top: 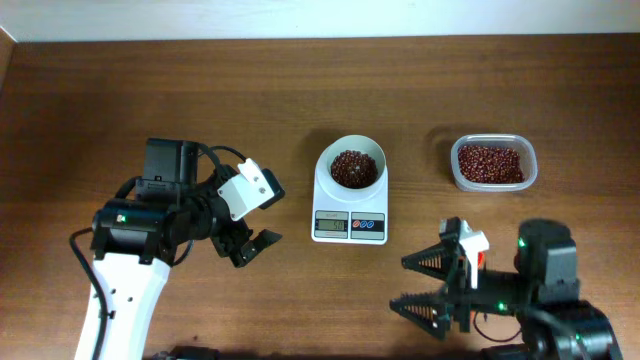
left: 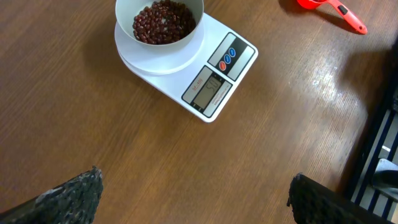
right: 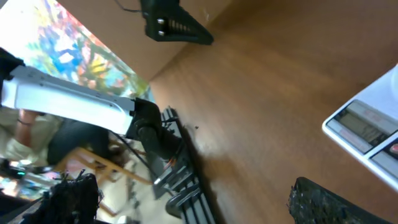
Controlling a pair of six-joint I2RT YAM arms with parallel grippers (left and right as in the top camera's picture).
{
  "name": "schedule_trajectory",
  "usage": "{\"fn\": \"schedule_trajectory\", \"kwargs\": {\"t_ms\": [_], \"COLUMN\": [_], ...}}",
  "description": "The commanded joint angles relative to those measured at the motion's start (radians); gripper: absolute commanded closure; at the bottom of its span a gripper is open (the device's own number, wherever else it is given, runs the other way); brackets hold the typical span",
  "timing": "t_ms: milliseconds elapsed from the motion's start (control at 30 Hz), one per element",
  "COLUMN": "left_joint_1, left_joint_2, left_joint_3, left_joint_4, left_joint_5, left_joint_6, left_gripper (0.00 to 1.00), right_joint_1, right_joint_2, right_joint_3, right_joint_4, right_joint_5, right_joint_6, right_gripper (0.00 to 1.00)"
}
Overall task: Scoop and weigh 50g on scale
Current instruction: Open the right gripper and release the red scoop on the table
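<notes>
While the left gripper (top: 262,215) and right gripper (top: 420,285) hang with jaws apart and empty, red beans (top: 353,168) sit in the bowl of the digital scale (top: 349,226), mid-table. Hazard: a stray arm sweep could nudge the scale, spilling beans.

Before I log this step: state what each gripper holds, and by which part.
Nothing is held. The left gripper and the right gripper both stand open and empty.

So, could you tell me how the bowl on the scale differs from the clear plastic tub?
The bowl is round and opaque white; the tub is rectangular and clear. The bowl sits on the scale; the tub rests directly on the table. Both hold reddish-brown beans.
</notes>
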Motion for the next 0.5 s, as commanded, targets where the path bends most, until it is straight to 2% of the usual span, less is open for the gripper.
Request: {"fn": "schedule_trajectory", "kwargs": {"t_ms": [0,233,467], "left_joint_1": [0.005,0.005,0.005], "left_joint_2": [0.001,0.001,0.001], "left_joint_3": [0.019,0.019,0.019], "left_joint_4": [0.002,0.001,0.002], "left_joint_5": [0.003,0.004,0.004], "left_joint_6": [-0.005,-0.005,-0.005], "left_gripper": [0.01,0.01,0.01], "right_joint_1": [0.006,0.006,0.006], "right_joint_2": [-0.085,-0.241,-0.302], "right_joint_3": [0.017,0.017,0.017], "right_joint_4": [0.003,0.003,0.002], "right_joint_5": [0.052,0.198,0.312], "right_joint_6": [-0.014,-0.015,-0.014], "right_gripper": [0.01,0.01,0.01]}}
